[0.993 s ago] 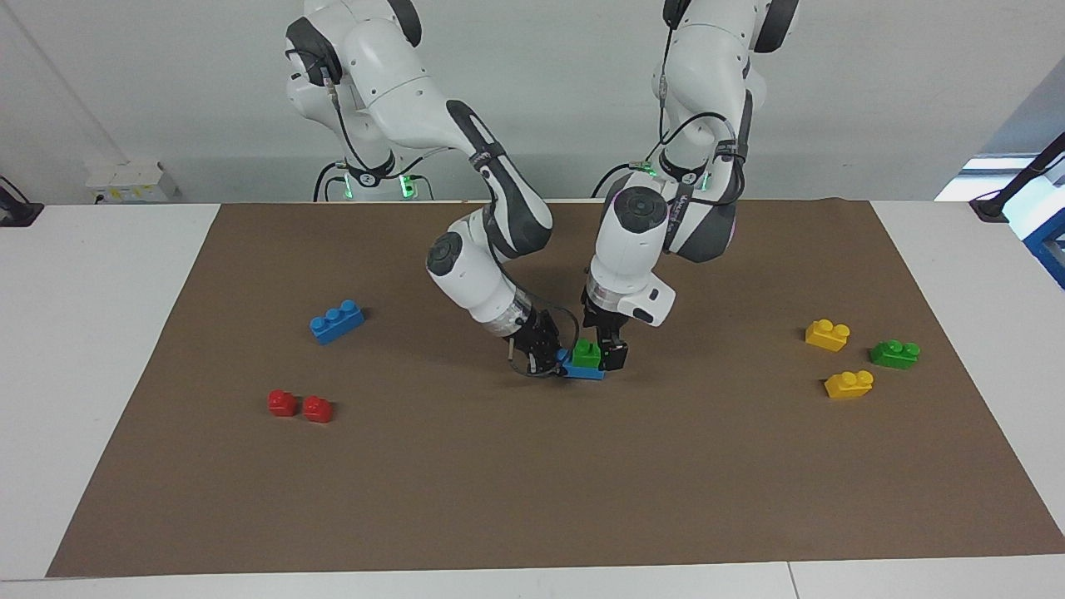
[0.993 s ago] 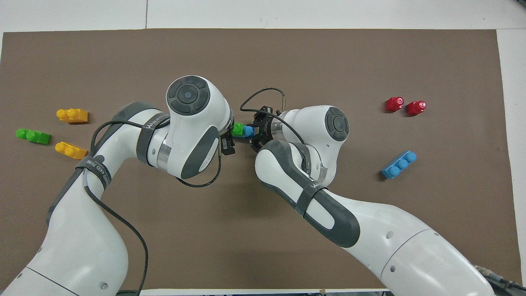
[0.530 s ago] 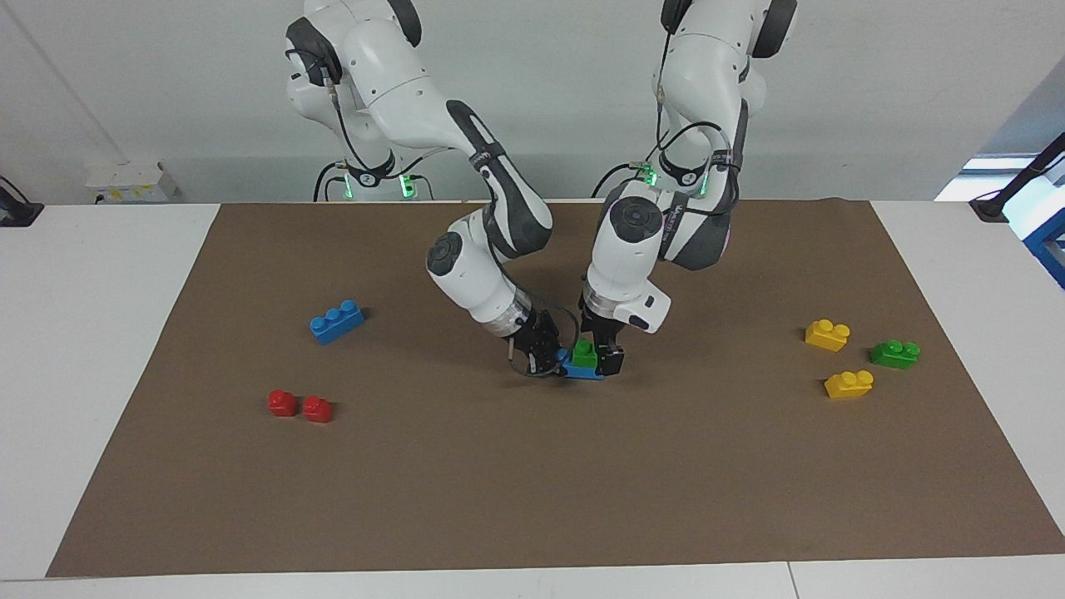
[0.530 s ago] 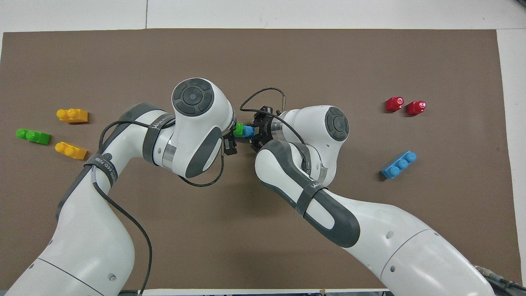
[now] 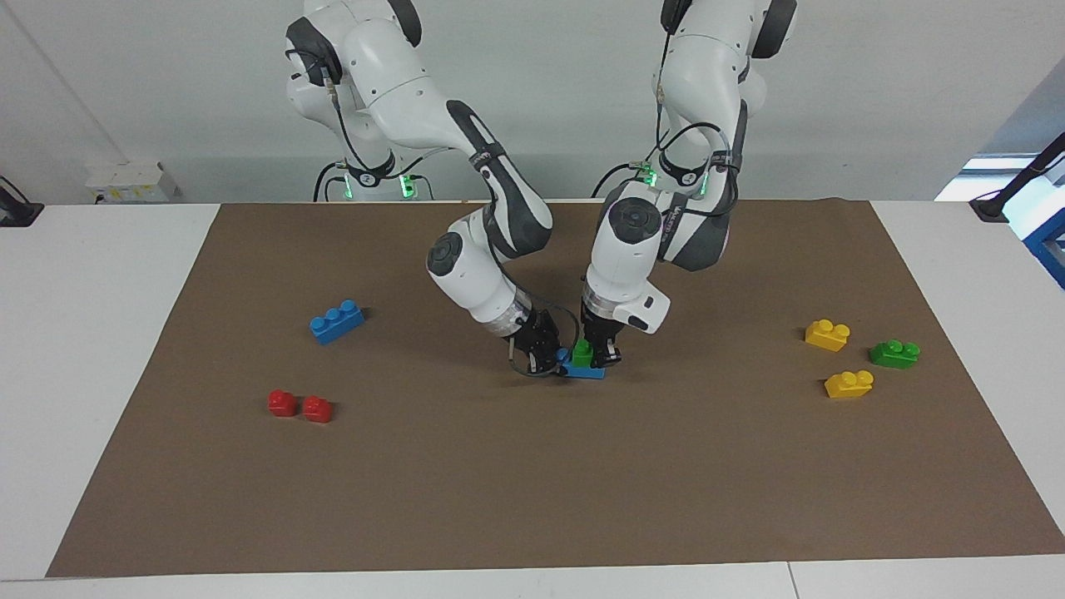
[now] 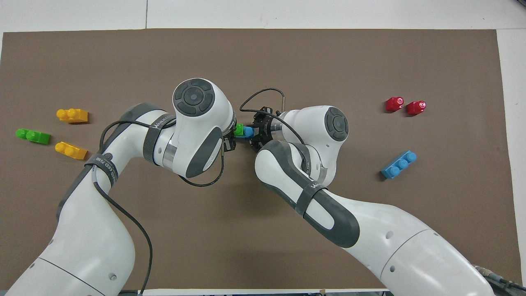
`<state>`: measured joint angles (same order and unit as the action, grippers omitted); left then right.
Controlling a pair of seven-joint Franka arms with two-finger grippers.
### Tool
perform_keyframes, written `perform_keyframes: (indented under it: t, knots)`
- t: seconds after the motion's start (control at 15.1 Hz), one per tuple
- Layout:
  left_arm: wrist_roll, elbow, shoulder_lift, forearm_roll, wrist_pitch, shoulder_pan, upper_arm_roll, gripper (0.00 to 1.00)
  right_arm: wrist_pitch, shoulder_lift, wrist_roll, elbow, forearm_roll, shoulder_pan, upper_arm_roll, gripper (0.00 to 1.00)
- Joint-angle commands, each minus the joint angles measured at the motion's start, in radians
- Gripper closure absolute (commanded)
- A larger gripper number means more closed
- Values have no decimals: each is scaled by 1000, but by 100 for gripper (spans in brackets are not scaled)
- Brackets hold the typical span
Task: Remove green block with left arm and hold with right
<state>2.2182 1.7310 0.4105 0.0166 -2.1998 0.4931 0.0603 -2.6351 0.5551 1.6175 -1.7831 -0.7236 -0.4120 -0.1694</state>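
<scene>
Since a second ago the left gripper (image 5: 596,356) has come down a little and closed in, its fingers now narrow around the green block (image 5: 583,352) from above. That block sits stacked on a blue brick (image 5: 582,371) in the middle of the brown mat (image 5: 532,499). Beside it the right gripper (image 5: 552,359) reaches in low, its fingers clamped on the blue brick's end. Well apart toward the left arm's end lie a second green brick (image 5: 894,353) and two yellow bricks (image 5: 827,334); toward the right arm's end lie a longer blue brick (image 5: 336,321) and two red pieces (image 5: 299,405).
</scene>
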Motion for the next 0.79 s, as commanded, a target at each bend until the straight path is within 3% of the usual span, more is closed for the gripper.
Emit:
perform_keyframes:
  t: [0.0, 0.73]
  knots:
    - [20, -21, 1, -10, 40, 7, -7, 100, -13, 6, -1, 10, 0, 12, -7, 82]
    - [-12, -24, -128, -3, 169, -16, -7, 100, -8, 0, 1, 13, -2, 16, -7, 82]
